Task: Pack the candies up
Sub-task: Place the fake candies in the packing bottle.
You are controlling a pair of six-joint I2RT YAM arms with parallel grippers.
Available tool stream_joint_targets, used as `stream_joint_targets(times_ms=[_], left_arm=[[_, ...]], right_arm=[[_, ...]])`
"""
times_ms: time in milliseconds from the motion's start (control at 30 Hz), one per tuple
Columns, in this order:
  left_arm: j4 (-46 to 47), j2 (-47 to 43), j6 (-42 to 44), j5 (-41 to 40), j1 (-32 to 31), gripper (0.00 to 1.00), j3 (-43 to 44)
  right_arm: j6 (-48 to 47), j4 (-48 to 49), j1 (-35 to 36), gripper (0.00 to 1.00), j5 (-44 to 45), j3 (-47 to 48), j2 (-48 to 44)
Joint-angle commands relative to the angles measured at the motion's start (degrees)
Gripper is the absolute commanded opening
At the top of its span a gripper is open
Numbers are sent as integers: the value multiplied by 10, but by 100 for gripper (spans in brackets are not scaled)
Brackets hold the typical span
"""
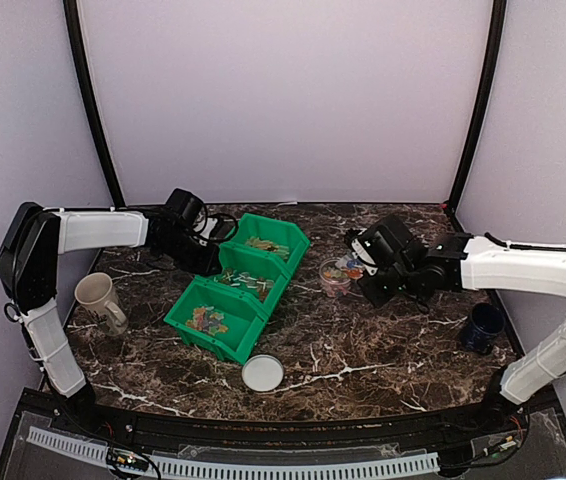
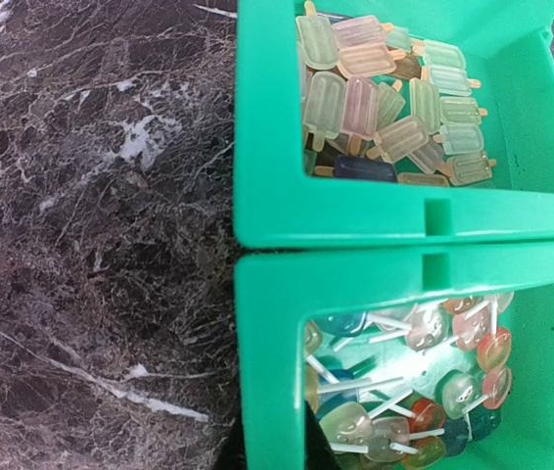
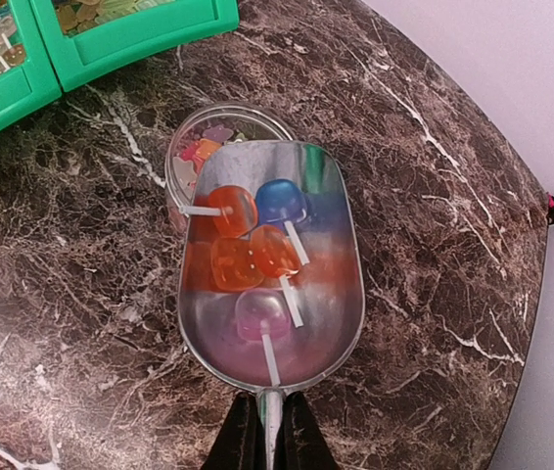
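The candies are small sweets on sticks. Several orange, blue and pink ones lie in a metal scoop. My right gripper is shut on the scoop's handle and holds its tip over a small clear jar with more candies inside. In the top view the jar stands right of the green bin. My left gripper is shut on the bin's wall, one finger on each side. Popsicle-shaped candies fill one compartment and lollipops another.
A white round lid lies near the front of the marble table. A beige mug stands at the left and a dark blue mug at the right, close under my right arm.
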Motion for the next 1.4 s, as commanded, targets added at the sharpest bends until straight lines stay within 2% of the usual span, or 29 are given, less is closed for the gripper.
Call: stream_joint_targets(times_ms=[0,533,1367], left_arm=[[29,-35,-10,33,2,0,32],[28,-32,-10,35,2,0,33],[26,-32,-9,35,1,0,34]], right_arm=[[9,-49,-4,0,15,44,18],[9,-163,-3,0,9,132,65],[-1,-253,-2,0,11,197,85]])
